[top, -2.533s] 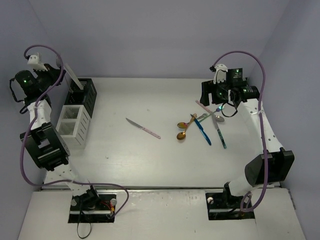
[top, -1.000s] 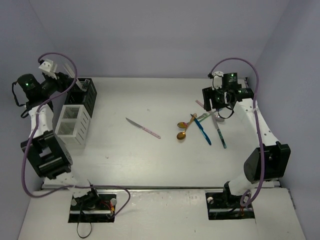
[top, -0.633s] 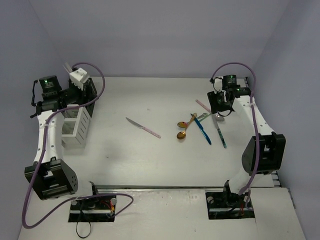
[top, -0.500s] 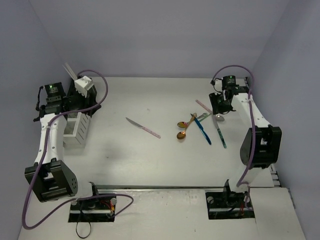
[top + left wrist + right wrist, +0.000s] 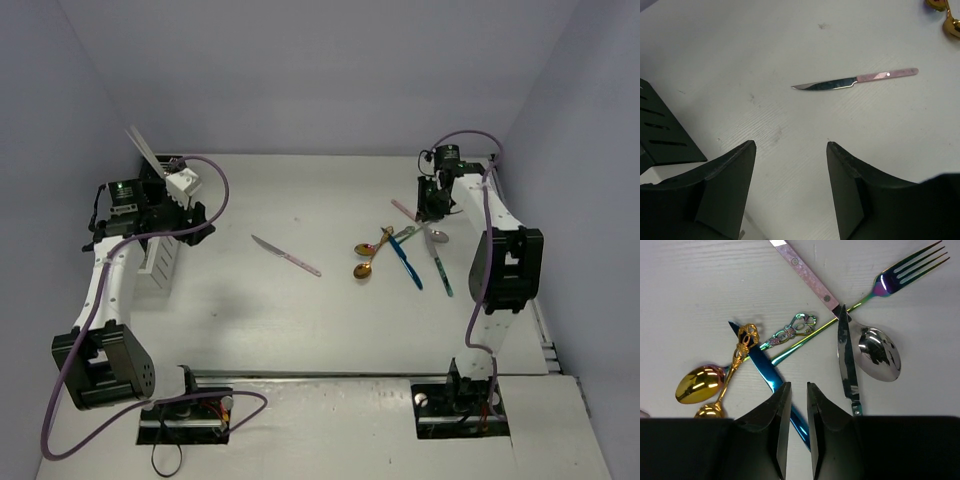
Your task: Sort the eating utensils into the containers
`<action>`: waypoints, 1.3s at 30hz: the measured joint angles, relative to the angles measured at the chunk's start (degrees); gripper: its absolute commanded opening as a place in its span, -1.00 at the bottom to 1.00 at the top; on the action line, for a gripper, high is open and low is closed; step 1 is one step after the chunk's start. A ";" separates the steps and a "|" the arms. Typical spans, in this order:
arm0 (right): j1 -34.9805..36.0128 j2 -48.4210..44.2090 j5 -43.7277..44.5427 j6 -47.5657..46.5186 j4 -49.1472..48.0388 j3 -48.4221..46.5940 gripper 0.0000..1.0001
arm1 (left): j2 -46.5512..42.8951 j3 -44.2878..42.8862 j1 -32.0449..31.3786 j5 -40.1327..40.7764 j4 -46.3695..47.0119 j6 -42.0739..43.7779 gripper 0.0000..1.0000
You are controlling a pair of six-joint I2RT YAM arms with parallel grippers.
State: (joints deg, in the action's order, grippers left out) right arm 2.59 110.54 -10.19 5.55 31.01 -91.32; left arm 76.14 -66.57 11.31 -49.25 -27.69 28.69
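Note:
My left gripper [image 5: 190, 213] [image 5: 791, 145] is open and empty, above bare table beside the black caddy [image 5: 662, 137]. The white caddy [image 5: 160, 262] stands just in front, partly hidden by the arm. Thin pale sticks [image 5: 141, 150] rise behind the wrist. A pink-handled knife [image 5: 287, 256] [image 5: 855, 80] lies alone mid-table. My right gripper [image 5: 431, 206] [image 5: 798, 385] is shut with a narrow gap, empty, above a blue piece [image 5: 769, 375] [image 5: 405, 262]. Around it lie two gold spoons [image 5: 695, 385] [image 5: 364, 258], a rainbow fork [image 5: 905, 272], a pink-handled spoon [image 5: 879, 354] and a knife [image 5: 847, 357].
The pile of utensils overlaps: the fork handle crosses the blue piece and the pink handle crosses the fork. Grey walls close the table at the back and both sides. The arm bases [image 5: 185, 405] sit at the near edge.

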 measured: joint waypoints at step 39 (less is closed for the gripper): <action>-1.38 16.53 6.37 12.13 -0.64 -8.09 -0.52 | 0.92 5.92 0.00 -0.02 10.51 -6.88 0.20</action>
State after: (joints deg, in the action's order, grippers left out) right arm 1.21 127.07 -3.82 17.68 30.37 -99.42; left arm 77.06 -60.65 11.31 -49.28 -17.19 21.81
